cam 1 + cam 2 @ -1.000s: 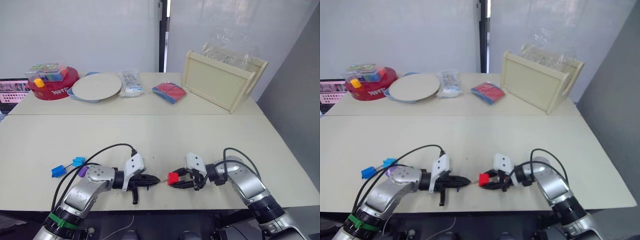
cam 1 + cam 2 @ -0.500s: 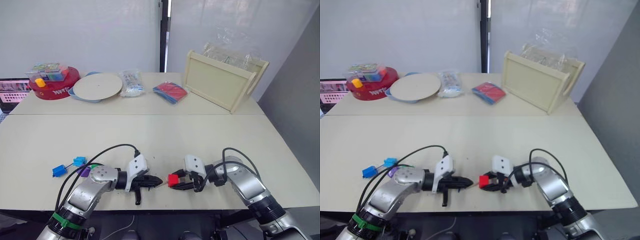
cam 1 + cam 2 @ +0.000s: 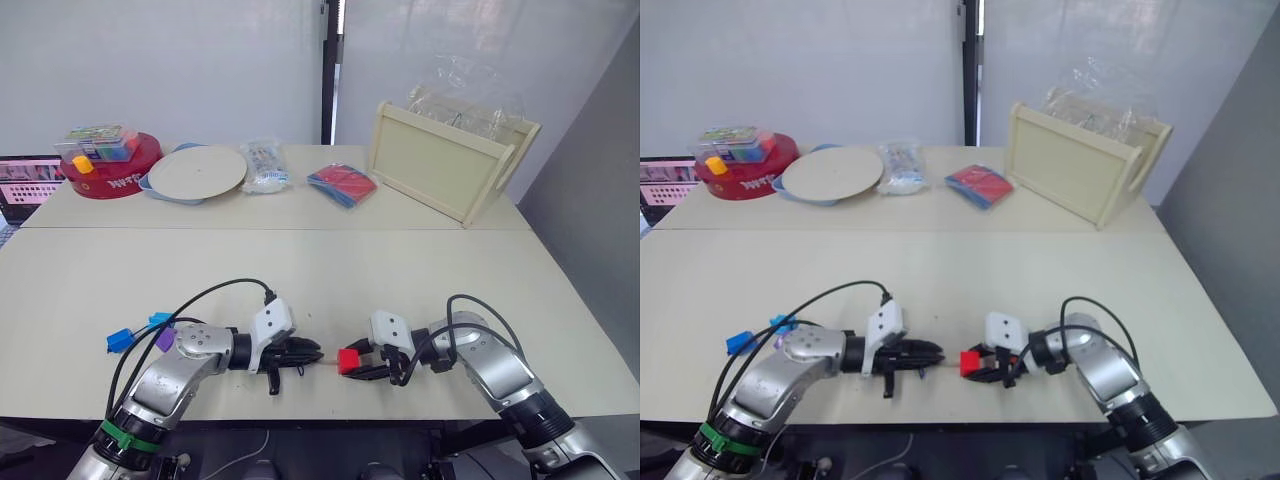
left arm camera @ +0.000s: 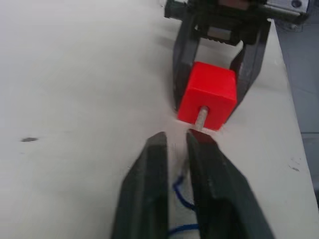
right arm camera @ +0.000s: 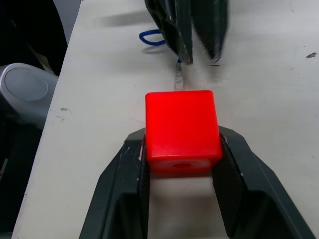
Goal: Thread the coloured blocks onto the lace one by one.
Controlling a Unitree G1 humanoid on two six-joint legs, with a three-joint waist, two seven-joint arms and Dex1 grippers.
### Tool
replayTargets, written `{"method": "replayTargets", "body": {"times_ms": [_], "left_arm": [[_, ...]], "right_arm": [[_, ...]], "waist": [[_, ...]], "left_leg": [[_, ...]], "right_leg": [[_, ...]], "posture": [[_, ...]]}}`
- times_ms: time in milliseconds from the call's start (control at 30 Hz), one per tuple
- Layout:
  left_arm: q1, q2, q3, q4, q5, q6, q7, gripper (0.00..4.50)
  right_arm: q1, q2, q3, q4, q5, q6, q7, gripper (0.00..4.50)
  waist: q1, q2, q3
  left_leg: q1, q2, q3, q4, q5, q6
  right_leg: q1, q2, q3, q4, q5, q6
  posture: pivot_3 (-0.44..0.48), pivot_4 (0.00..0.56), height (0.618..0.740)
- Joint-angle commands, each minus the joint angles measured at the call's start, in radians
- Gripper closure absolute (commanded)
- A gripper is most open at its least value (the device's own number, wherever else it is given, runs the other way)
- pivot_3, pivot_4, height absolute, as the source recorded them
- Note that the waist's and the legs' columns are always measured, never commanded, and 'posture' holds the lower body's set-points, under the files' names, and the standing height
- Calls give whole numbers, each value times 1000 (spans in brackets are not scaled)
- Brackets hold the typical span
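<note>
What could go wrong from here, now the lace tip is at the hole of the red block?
1. Only the pale tip of the lace has entered the red block; if the left claw lets go or pulls back, it may slip out.
2. The right claw holds the block only by two sides, so a push off the hole's line could twist it.
3. The slack lace looped behind the left claw could snag.
</note>
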Motion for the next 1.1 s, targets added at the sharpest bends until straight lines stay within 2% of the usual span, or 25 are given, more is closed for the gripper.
{"method": "replayTargets", "body": {"times_ms": [33, 133, 300, 467, 800, 1100], "left_arm": [[7, 16, 16, -52, -17, 4, -8, 2347], [30, 39, 4, -56, -1, -12, -19, 1409], [63, 64, -40, -28, 71, -97, -28, 1380], [51, 25, -53, 10, 86, -130, -16, 1380], [57, 16, -65, 54, 103, -159, -44, 4500], [12, -11, -59, 53, 101, -161, -39, 4500]], "right_arm": [[8, -13, 9, -9, -17, -5, -8, 3329], [10, -11, 9, -8, -18, -2, -16, 3329], [10, -9, 7, -14, -14, 8, -30, 3329], [13, -11, 7, -21, -13, 13, -33, 3329], [14, -18, 1, -36, -8, 27, -38, 3329], [16, -25, 7, -46, -4, 28, -31, 3329]], "waist": [[0, 0, 0], [-1, 0, 0], [-1, 0, 0], [0, 0, 0], [0, 0, 0], [4, 0, 0]], "left_leg": [[0, 0, 0, 0, 0, 0], [0, 0, 0, 0, 0, 0], [1, 0, 0, 0, 0, 0], [1, 0, 0, 0, 0, 0], [1, 0, 0, 0, 0, 0], [1, 0, 0, 0, 0, 0]], "right_leg": [[0, 0, 0, 0, 0, 0], [0, 0, 0, 0, 0, 0], [0, 0, 0, 0, 0, 0], [0, 0, 0, 0, 0, 0], [0, 0, 0, 0, 0, 0], [0, 0, 0, 0, 0, 0]], "posture": [[0, 150, 740], [0, 150, 740], [0, 150, 740], [0, 150, 740], [0, 150, 740], [0, 150, 740]]}}
